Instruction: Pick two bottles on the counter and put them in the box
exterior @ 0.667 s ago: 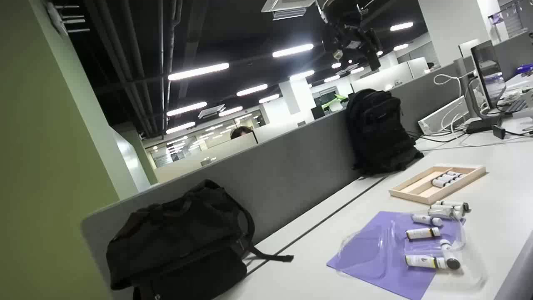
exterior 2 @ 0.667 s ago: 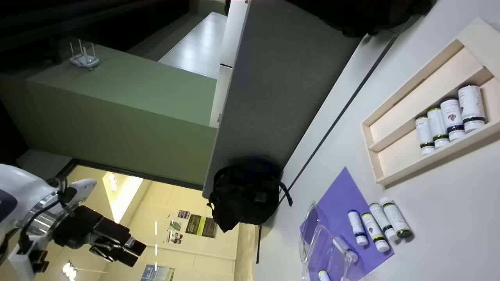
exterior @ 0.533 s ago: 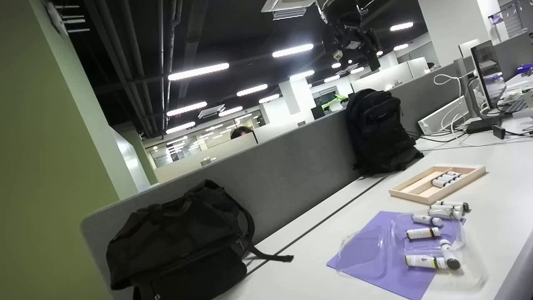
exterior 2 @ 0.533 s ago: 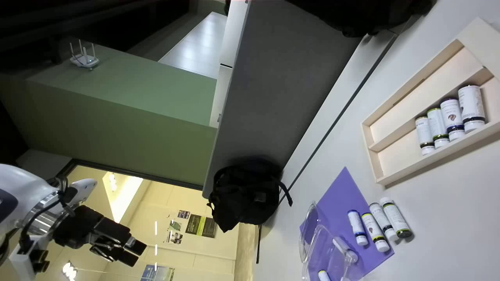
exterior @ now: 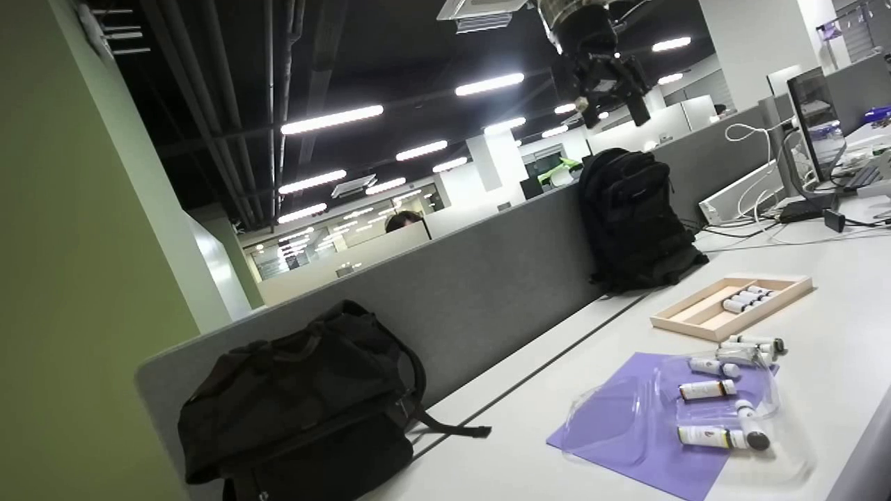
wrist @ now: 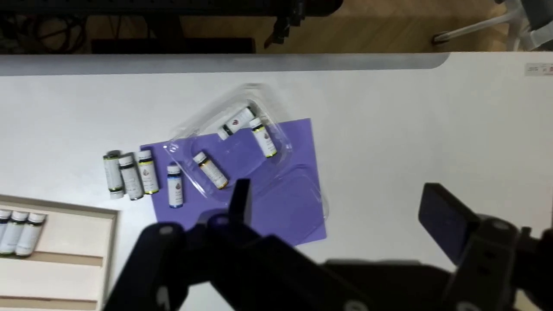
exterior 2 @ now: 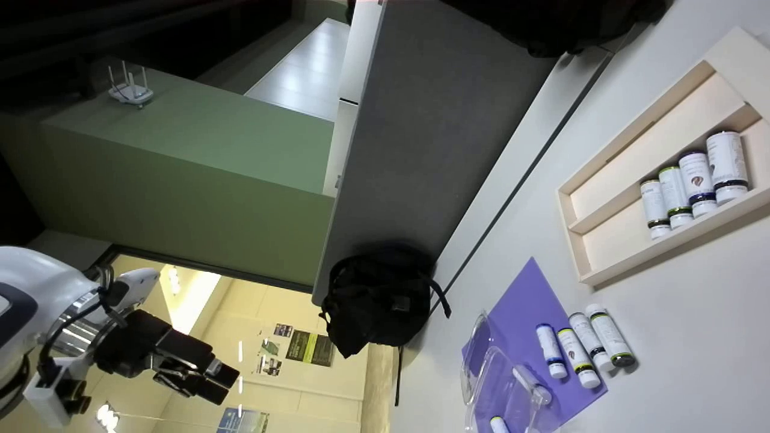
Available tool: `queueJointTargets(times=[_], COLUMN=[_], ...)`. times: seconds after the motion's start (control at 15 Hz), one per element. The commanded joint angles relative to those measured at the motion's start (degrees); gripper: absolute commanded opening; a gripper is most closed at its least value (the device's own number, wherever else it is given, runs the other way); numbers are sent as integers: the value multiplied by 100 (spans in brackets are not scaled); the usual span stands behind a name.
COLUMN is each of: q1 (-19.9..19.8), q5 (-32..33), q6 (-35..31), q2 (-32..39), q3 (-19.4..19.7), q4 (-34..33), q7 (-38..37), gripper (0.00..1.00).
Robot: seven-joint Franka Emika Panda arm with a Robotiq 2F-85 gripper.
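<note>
The jaws stand wide apart; at left, the wrist view crops the box (wrist: 71,278) and a bottle (wrist: 4,219) inside.

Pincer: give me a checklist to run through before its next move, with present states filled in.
1. Bottles to pick: ok; seven lie outside the wooden box.
2. Pincer open: ok; jaws stand wide apart.
3. Pincer lined up: not ok; no bottle lies between its jaws in the wrist view.
4. Room in the wooden box: ok; bare floor shows beside its four bottles in an exterior view.
5. Clear plastic container out of the way: not ok; three bottles lie within its outline, so it may obstruct.
6. Which two bottles are meant: cannot tell; the task does not say.
</note>
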State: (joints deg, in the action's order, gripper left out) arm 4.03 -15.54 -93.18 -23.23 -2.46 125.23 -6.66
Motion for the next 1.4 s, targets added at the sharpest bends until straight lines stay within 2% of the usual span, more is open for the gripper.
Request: queueJointTargets(times=[0.0,0.33,0.47,0.53,0.6,1.27,1.33], q1=[-491,-1183,-1549,-1269,-1374,-1265,-1305], q5=[683,2199,2821,2449,2532,2486,2522], q6=[-798,-2201,-2682,-2321,-2449,-2435,-2690], q2=[-473,-618,-411,-389,-370,-372,-95], q3=[179,564,762,677,743,698,711], q4=[1198,2669,2982,2667,2816,2760,2631], q7=[183,636,558,595,642,665,583], gripper=[100,100,100,100,100,100,100])
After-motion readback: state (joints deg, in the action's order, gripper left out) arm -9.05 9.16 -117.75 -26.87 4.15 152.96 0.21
